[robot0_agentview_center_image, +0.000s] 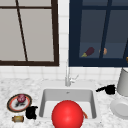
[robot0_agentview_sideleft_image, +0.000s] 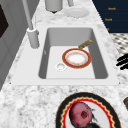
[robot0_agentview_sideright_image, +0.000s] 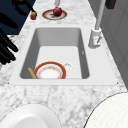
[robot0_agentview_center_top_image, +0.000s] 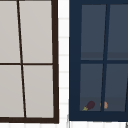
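My left hand (robot0_agentview_center_image: 31, 112) floats by the counter's front edge, left of the sink (robot0_agentview_center_image: 47, 100), fingers relaxed and holding nothing. It is closest to a dark-rimmed plate (robot0_agentview_center_image: 11, 106) bearing a red onion (robot0_agentview_center_image: 21, 98) and to a small brown item (robot0_agentview_center_image: 18, 118). My right hand (robot0_agentview_center_image: 107, 89) hangs right of the sink beside a grey canister (robot0_agentview_center_image: 123, 82), fingers stretched out and empty. In the right side view its spread fingers (robot0_agentview_sideright_image: 6, 50) show at the left edge. In the left side view a hand (robot0_agentview_sideleft_image: 122, 62) with straight fingers shows off the counter's front edge.
A red-rimmed plate (robot0_agentview_sideleft_image: 76, 58) and a brownish stick-like item (robot0_agentview_sideleft_image: 85, 44) lie in the basin near the drain (robot0_agentview_sideleft_image: 60, 66). A large red ball (robot0_agentview_center_image: 67, 115) covers the sink's front. The faucet (robot0_agentview_center_image: 67, 77) stands behind. A white plate (robot0_agentview_center_image: 120, 108) lies at the right. The glass-doored cabinet holds an eggplant (robot0_agentview_center_top_image: 88, 105).
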